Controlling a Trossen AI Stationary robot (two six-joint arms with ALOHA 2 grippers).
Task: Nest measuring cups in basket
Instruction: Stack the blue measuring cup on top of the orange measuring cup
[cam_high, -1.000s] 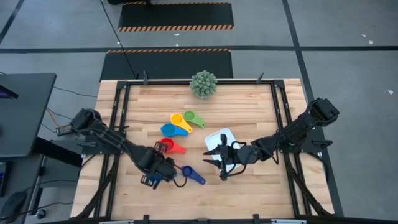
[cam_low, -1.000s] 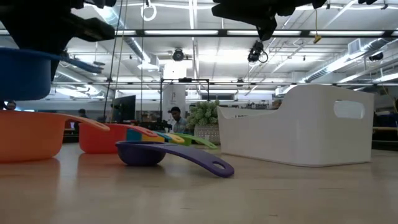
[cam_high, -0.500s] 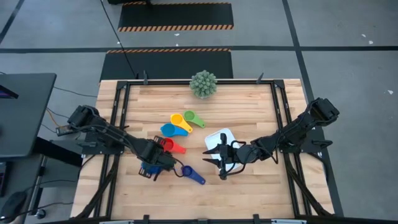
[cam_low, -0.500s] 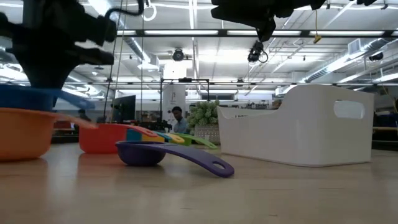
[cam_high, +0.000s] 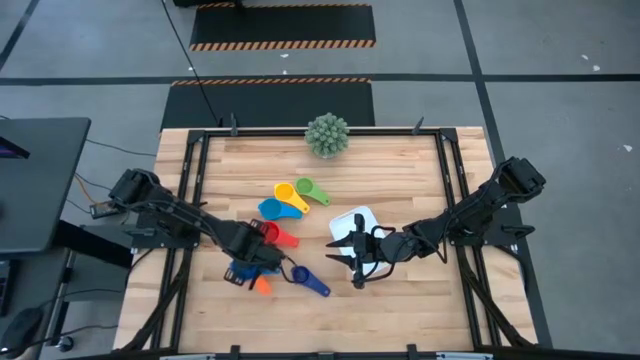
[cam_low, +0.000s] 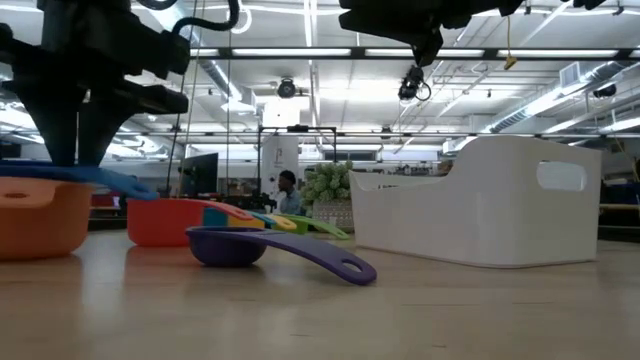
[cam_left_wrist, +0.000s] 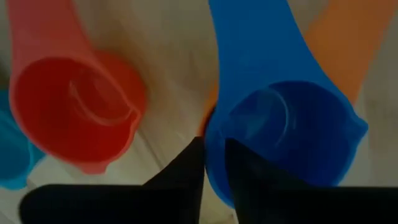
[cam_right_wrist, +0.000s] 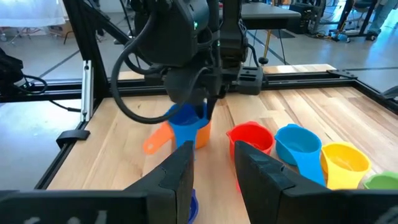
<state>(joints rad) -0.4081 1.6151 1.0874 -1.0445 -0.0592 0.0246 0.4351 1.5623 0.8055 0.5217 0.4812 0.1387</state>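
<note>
Left gripper (cam_high: 248, 262) low over the near-left table (cam_high: 400, 170), fingers opening around the rim of the blue cup (cam_left_wrist: 283, 134), which sits inside the orange cup (cam_low: 40, 215). One second ago the blue cup hung above it. Right gripper (cam_high: 357, 262) unmoved, partly open, empty, near the basket (cam_low: 490, 205)

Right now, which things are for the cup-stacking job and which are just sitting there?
For the job: blue cup at the left gripper, orange cup, red cup, purple cup, white basket.
Just there: green plant.
</note>
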